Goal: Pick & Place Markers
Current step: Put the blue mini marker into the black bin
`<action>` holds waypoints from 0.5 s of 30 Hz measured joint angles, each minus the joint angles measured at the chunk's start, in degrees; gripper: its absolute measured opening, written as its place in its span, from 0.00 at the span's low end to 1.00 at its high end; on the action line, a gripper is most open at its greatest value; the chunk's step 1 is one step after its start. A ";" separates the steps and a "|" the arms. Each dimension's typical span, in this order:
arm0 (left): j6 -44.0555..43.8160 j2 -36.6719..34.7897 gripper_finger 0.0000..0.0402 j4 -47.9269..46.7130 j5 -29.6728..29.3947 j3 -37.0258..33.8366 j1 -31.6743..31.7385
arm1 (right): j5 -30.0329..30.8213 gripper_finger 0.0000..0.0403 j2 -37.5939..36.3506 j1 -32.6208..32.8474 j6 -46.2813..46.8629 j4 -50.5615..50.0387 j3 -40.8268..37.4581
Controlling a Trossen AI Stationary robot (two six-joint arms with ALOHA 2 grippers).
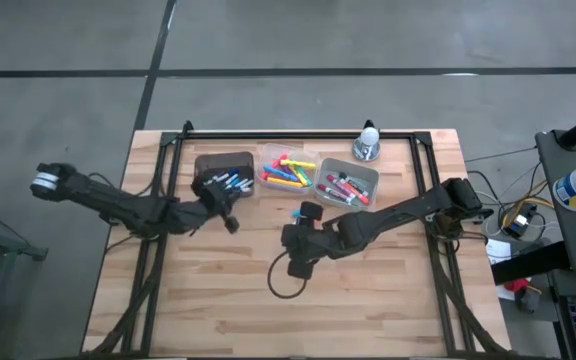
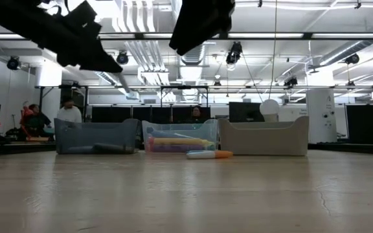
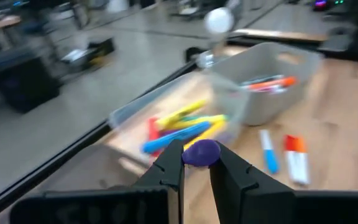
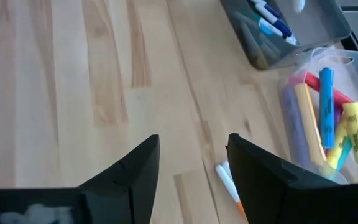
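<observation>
Markers: sorted among three small bins in a row at the upper centre of the high view. Dark bin, left of the row: white markers with blue caps. Clear bin, middle: neon yellow, pink, red and blue markers. Grey bin, right: white markers with red and purple caps.

Loose marker: white body, orange end, lying on the table just in front of the clear bin in the low view; also visible between the right gripper's fingers in the right wrist view, at lower centre.

Held marker: purple end showing, clamped between the fingers of the left gripper, which sits beside the dark bin, left of centre in the high view.

Right gripper: fingers spread apart, nothing between them, hanging above the bare wood at centre of the high view.

White-topped object: stands at the table's far edge, above the grey bin.
</observation>
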 joint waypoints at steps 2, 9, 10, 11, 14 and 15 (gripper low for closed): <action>-1.37 -0.75 0.12 -2.13 -0.21 -0.13 2.24 | 0.02 0.45 0.00 0.02 -0.02 -0.09 -0.26; -3.34 -0.30 0.12 -8.63 0.56 -0.24 14.02 | 0.02 0.44 0.00 0.20 0.13 0.07 -0.29; -4.21 -0.18 0.12 -10.00 1.86 -0.28 16.18 | 0.02 0.44 0.00 0.20 0.13 0.07 -0.29; -5.04 0.02 0.12 -10.84 3.68 -0.28 18.34 | 0.02 0.44 0.00 0.20 0.13 0.07 -0.29; -6.30 0.46 0.12 -12.15 9.83 -0.30 24.13 | 0.02 0.44 0.00 0.20 0.08 0.07 -0.29; -6.36 0.69 0.12 -12.08 11.72 -0.30 25.71 | 0.02 0.44 0.00 0.20 -0.01 0.09 -0.29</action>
